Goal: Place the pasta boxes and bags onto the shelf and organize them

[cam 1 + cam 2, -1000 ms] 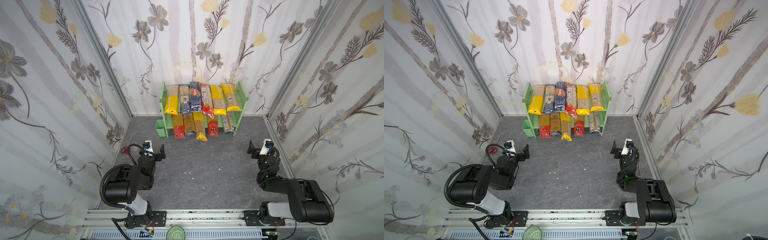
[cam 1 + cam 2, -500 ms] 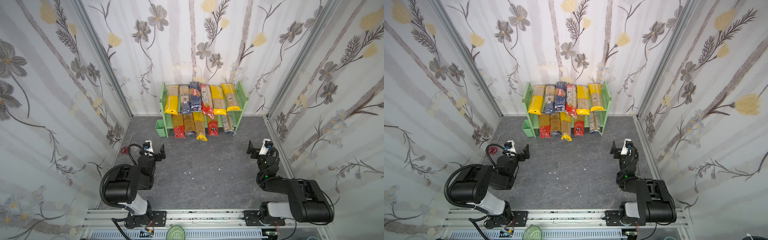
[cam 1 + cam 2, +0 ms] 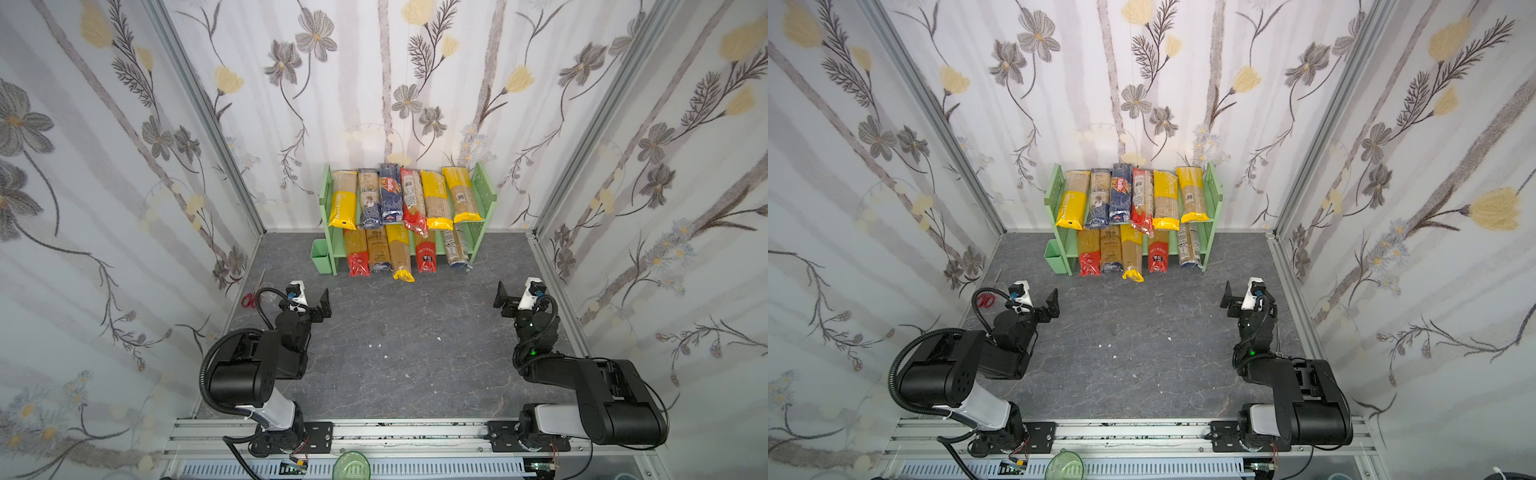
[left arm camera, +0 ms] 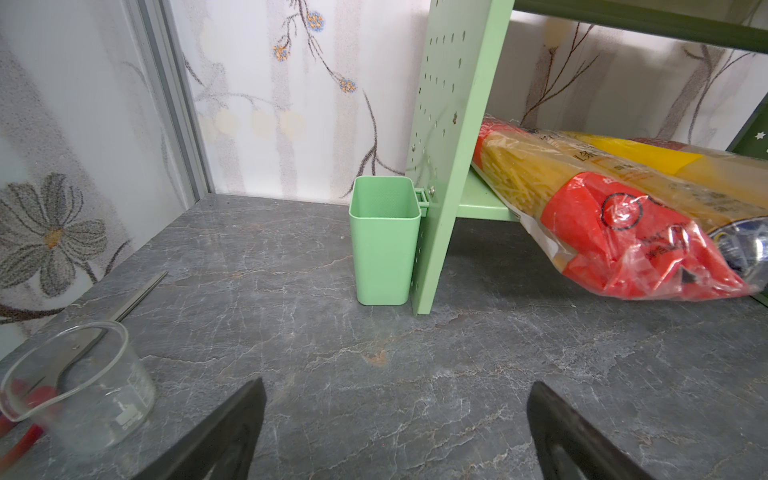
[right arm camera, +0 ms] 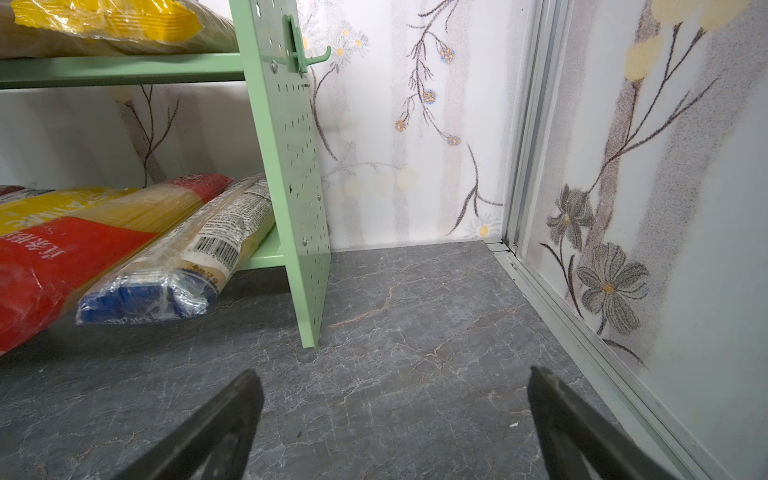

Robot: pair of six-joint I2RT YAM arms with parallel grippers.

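My left gripper [image 4: 397, 384] is spread wide with nothing between its fingers, and my right gripper [image 5: 394, 372] is spread just as wide and just as bare. In both top views they hang low over the grey slate-patterned floor [image 3: 407, 345], one at middle left, one at middle right.

The light green two-tier metal shelf rack [image 3: 485, 195] stands at upper centre against the flowered back wall. The long narrow spaghetti packs [image 3: 435, 199] are all on it: six side by side on the upper tier, the dark blue Barilla box [image 3: 390, 193] third from the left, and five below. They lie front to back, I take it because the tiers are shallower than the packs are long, so every near end overhangs and the lower row slopes toward the floor.

In my left wrist view a red-ended clear bag [image 4: 623, 232] sits at the right edge, right of a small green plastic cup [image 4: 384, 245] hooked to the rack's side panel. The bag is ahead of my fingers and apart from them. In my right wrist view a navy-ended clear bag [image 5: 174, 266] lies at lower left, likewise untouched. I see no pack loose on the floor, so I judge the sorting as good as done.
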